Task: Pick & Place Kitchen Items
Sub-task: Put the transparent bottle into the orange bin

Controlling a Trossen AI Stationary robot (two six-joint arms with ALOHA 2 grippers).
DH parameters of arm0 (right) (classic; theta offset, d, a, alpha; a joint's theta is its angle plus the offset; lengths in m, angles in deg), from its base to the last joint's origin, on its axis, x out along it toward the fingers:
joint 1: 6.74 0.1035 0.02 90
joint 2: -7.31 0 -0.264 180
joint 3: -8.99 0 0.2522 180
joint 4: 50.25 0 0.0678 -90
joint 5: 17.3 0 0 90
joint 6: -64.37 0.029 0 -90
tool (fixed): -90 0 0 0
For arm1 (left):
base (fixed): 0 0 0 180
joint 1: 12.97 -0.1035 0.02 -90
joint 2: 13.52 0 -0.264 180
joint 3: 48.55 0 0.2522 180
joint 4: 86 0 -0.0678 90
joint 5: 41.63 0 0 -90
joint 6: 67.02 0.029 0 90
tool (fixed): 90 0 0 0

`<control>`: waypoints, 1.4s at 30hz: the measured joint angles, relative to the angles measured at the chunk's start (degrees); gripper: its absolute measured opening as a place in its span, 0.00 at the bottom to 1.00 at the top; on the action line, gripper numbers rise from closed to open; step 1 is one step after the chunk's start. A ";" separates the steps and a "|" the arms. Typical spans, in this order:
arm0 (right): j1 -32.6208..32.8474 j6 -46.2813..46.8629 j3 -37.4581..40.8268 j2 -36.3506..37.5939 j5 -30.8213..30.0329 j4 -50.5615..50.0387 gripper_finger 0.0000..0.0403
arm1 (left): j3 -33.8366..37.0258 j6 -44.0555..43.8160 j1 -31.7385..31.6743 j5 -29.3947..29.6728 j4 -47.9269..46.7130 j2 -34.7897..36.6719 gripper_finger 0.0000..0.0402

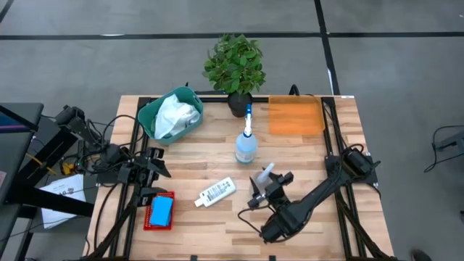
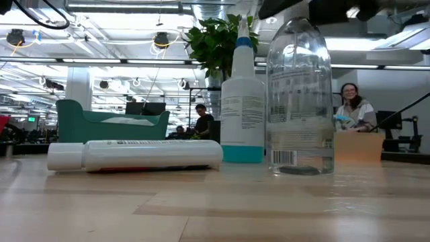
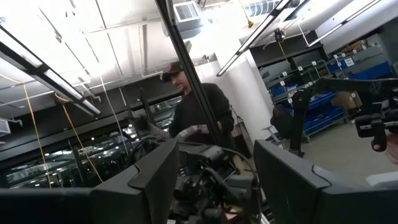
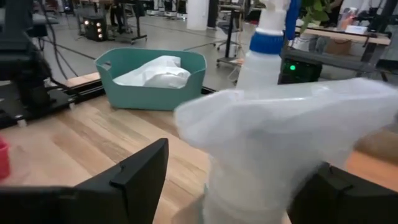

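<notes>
High view: my right pincer, fingers spread wide and gripping nothing, straddles the clear spray bottle standing lower centre on the table; I should back away level to avoid toppling it.

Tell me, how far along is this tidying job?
Early. Only a white cloth lies in the teal bin. The right gripper stands open around an upright clear spray bottle. Another spray bottle, a lying white bottle and a blue sponge remain out; the left gripper waits.
</notes>
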 joint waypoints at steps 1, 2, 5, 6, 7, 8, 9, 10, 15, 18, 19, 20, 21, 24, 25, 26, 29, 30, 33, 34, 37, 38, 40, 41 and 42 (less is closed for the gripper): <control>0.29 0.00 -0.69 0.00 0.18 -0.89 0.66 | 0.00 -0.01 0.00 0.00 0.00 0.00 0.51; 0.57 0.02 -1.49 0.00 0.66 -1.72 0.66 | 0.00 0.01 0.00 0.00 0.00 0.00 0.51; 1.24 0.03 -3.42 0.00 3.26 -3.89 0.66 | 0.00 -0.01 -0.01 0.00 0.00 0.00 0.51; 1.31 0.01 -3.86 0.00 4.13 -4.43 0.66 | 0.00 0.00 0.00 -0.02 0.00 0.00 0.51; 1.31 0.08 -4.14 0.02 5.10 -4.84 0.66 | 0.00 0.00 0.00 0.00 0.00 0.00 0.51; 1.33 0.51 -4.28 0.02 6.33 -5.49 0.66 | 0.00 -0.01 0.00 0.00 0.00 0.00 0.51; 1.45 1.25 -4.35 0.02 7.53 -6.44 0.66 | 0.00 0.01 0.00 0.00 0.00 0.00 0.51; 1.57 2.29 -4.38 0.02 8.77 -7.74 0.66 | 0.00 -0.01 -0.02 0.00 0.00 0.00 0.51; 1.71 6.43 -4.44 0.04 13.12 -11.96 0.66 | 0.00 -0.01 0.00 -0.02 0.00 0.00 0.51; 2.02 6.17 -4.47 0.04 13.88 -11.98 0.66 | 0.00 -0.01 0.00 -0.02 0.00 0.00 0.51; 2.12 6.17 -4.47 0.04 14.07 -11.98 0.66 | 0.00 0.01 0.00 0.00 0.00 0.00 0.51; 2.29 6.17 -4.47 0.04 14.14 -11.98 0.66 | 0.00 0.00 -0.02 0.00 0.00 0.00 0.51; 2.43 6.17 -4.47 0.04 14.20 -11.98 0.66 | 0.00 -0.01 0.00 -0.02 0.00 0.00 0.51; 3.04 6.47 -4.47 0.04 14.30 -11.98 0.66 | 0.00 0.01 0.00 0.00 0.00 0.00 0.51; 3.31 6.77 -4.47 0.04 14.24 -12.00 0.66 | 0.00 0.01 -0.02 0.00 0.00 0.00 0.51; 3.59 7.09 -4.47 0.06 14.24 -11.99 0.66 | 0.00 0.00 -0.01 -0.02 -0.06 0.00 0.51; 4.74 7.39 -4.44 0.52 14.25 -11.97 0.66 | 0.00 0.01 -0.01 -0.01 -0.28 0.00 0.51; 5.14 7.38 -4.44 0.91 14.25 -11.99 0.66 | 0.00 0.00 -0.01 -0.02 -0.27 0.00 0.51; 6.61 7.50 -4.44 2.32 14.25 -11.98 0.66 | 0.00 0.00 0.00 -0.01 -0.39 0.00 0.51; 7.15 7.52 -4.44 2.85 14.25 -11.95 0.66 | 0.00 0.00 -0.01 -0.02 -0.39 0.00 0.51; 9.21 8.89 -4.44 4.54 13.84 -11.73 0.66 | 0.00 0.00 -0.02 0.00 -0.39 0.00 0.51; 9.86 10.19 -4.44 5.03 13.10 -11.74 0.66 | 0.00 0.00 -0.02 -0.02 -0.39 0.00 0.51; 11.09 13.21 -4.44 6.04 10.52 -11.76 0.66 | 0.00 0.01 -0.02 0.00 -0.39 0.00 0.51; 11.54 15.16 -4.44 6.66 9.16 -11.78 0.66 | 0.00 0.00 -0.02 -0.01 -0.39 0.00 0.51; 11.71 17.27 -4.44 7.33 8.27 -11.80 0.66 | 0.00 -0.01 -0.02 0.00 -0.39 0.00 0.51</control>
